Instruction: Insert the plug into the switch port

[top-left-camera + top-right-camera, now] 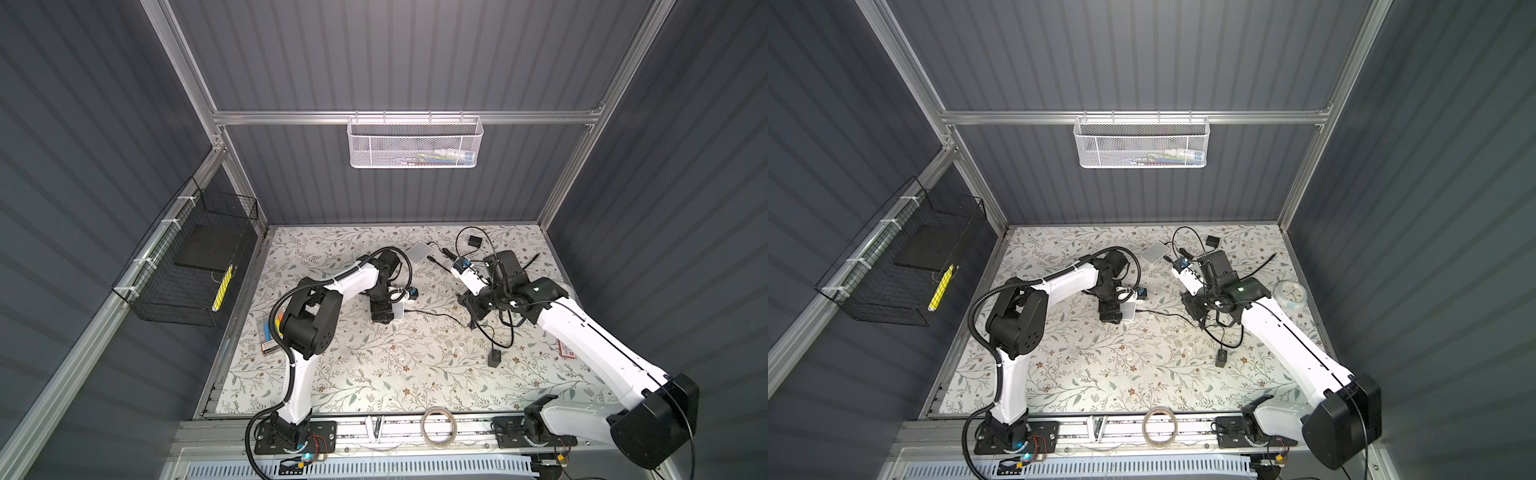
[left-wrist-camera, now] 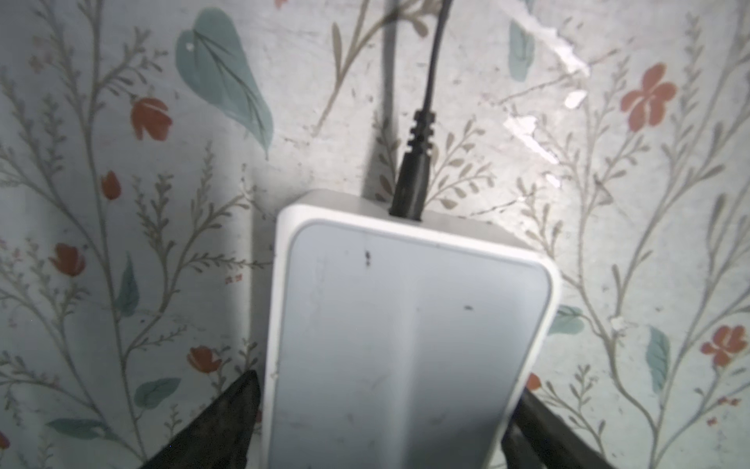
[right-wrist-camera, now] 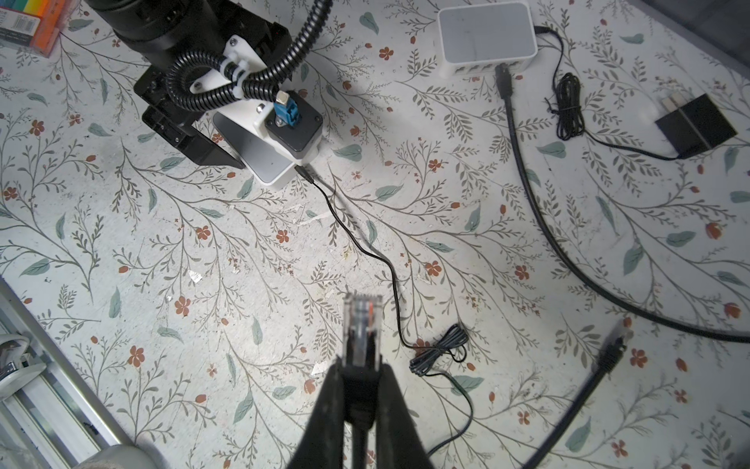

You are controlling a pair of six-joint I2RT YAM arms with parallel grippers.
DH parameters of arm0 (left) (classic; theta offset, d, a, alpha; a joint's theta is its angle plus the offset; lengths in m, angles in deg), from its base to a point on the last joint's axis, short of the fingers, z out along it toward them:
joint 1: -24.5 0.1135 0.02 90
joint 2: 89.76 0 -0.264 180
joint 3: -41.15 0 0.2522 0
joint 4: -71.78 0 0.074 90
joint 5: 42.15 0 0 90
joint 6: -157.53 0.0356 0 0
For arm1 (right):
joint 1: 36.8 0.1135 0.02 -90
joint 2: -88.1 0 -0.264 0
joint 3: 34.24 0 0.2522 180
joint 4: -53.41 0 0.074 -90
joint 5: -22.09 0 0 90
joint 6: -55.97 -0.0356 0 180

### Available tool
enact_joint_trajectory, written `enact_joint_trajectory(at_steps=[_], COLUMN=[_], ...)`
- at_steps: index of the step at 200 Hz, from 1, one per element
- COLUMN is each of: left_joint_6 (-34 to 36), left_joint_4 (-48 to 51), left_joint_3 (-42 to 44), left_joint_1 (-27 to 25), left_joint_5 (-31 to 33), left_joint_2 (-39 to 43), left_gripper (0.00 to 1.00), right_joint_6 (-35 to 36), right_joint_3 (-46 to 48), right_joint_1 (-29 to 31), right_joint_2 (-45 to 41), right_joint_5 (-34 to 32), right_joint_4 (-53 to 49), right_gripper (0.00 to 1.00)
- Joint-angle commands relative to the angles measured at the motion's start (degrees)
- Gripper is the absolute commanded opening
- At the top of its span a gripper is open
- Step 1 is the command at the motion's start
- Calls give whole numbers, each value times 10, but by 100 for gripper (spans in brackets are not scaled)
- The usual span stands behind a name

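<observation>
My right gripper point(image 3: 361, 365) is shut on the plug point(image 3: 362, 325), a clear connector with a black boot. It hangs above the mat, pointing towards the left arm. A white switch point(image 2: 406, 325) lies flat between my left gripper's fingers point(image 2: 227, 422), which stand close to its two long sides, with a sliver of mat showing on one side. A black power lead point(image 2: 414, 178) sits in the switch's end; its ports are hidden. In both top views the left gripper point(image 1: 384, 309) point(image 1: 1113, 309) covers that switch point(image 1: 399, 309) point(image 1: 1130, 311), with the right gripper point(image 1: 471, 307) point(image 1: 1194, 305) well apart.
A second white switch point(image 3: 487, 36) point(image 1: 419, 251) lies at the back with a black cable plugged in. Black power adapters point(image 3: 696, 126) point(image 1: 494, 357), a loose cable end point(image 3: 613, 353) and thin coiled leads point(image 3: 438, 353) lie around. A tape roll point(image 1: 437, 426) sits on the front rail.
</observation>
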Motion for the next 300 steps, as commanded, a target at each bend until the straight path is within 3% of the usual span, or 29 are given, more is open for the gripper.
enact_joint_trajectory(at_steps=[1,43,85,178,216,261,300], left_joint_6=[-8,-68,-181,-388,-456,-488,-511], left_joint_4=[21,16,0,-124,-167,-186,-208], left_joint_3=[-15,-10,19,206,230,228,232], left_joint_1=[-4,2,17,64,77,90,98], left_joint_5=[-8,-5,11,21,10,2,-9], left_joint_2=[-10,-4,14,143,159,147,143], left_gripper=[84,74,65,69,70,69,71], right_joint_6=[0,1,0,4,10,27,7], right_joint_3=[1,-2,-6,-46,-79,-154,-176], right_joint_1=[-2,-3,-2,20,38,54,81], right_joint_2=[-2,-2,4,64,88,88,95], right_joint_5=[12,12,20,28,3,-35,-15], right_joint_4=[8,5,5,-11,-38,-99,-128], right_gripper=[0,0,0,0,0,0,0])
